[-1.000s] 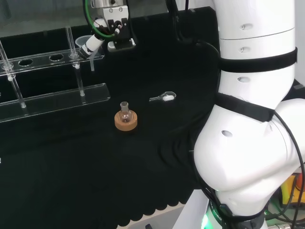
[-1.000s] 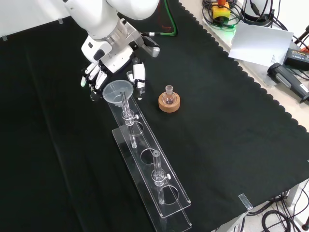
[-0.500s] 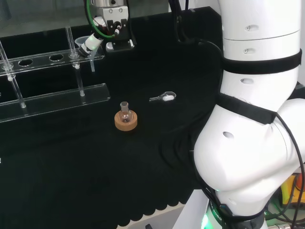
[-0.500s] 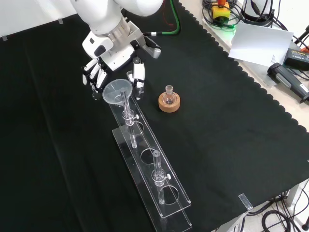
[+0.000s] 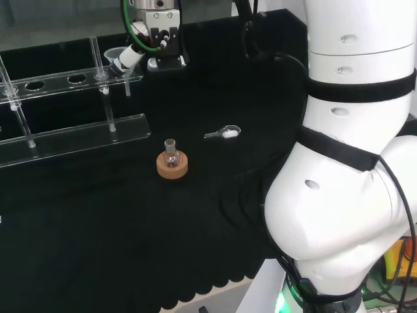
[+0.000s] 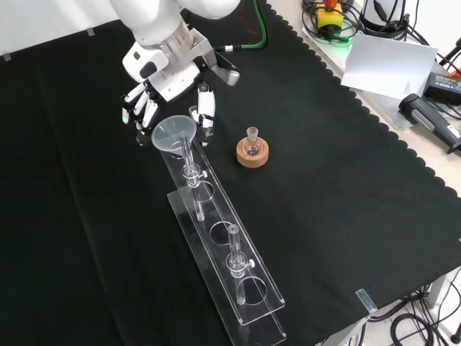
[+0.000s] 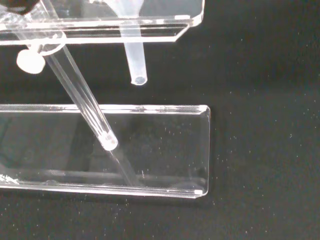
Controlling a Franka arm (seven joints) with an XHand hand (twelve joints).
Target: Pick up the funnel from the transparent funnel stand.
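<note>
The clear funnel [image 6: 175, 134] sits in the end hole of the transparent stand [image 6: 223, 245], at the end nearest the arm. The hand [image 6: 169, 76] is over it, with fingers [image 6: 140, 108] on one side of the cone and the thumb [image 6: 205, 115] on the other, pinching the rim. In the head view the funnel [image 5: 116, 55] shows at the stand's [image 5: 71, 137] right end, with the hand [image 5: 156, 32] just right of it. The wrist view shows the funnel's stem [image 7: 132, 55] hanging through the upper plate, its tip above the base plate [image 7: 150, 145].
A small flask on a cork ring [image 6: 252, 150] stands right of the stand in the front view and is nearer in the head view [image 5: 172, 162]. A small scoop with white powder [image 5: 225, 134] lies right of it in the head view. Cables and gear lie beyond the cloth's right edge [image 6: 403, 72].
The hand has risen slightly and shifted a little right in the head view. The funnel's rim sits slightly higher than a second ago. The stand, flask and scoop have not moved.
</note>
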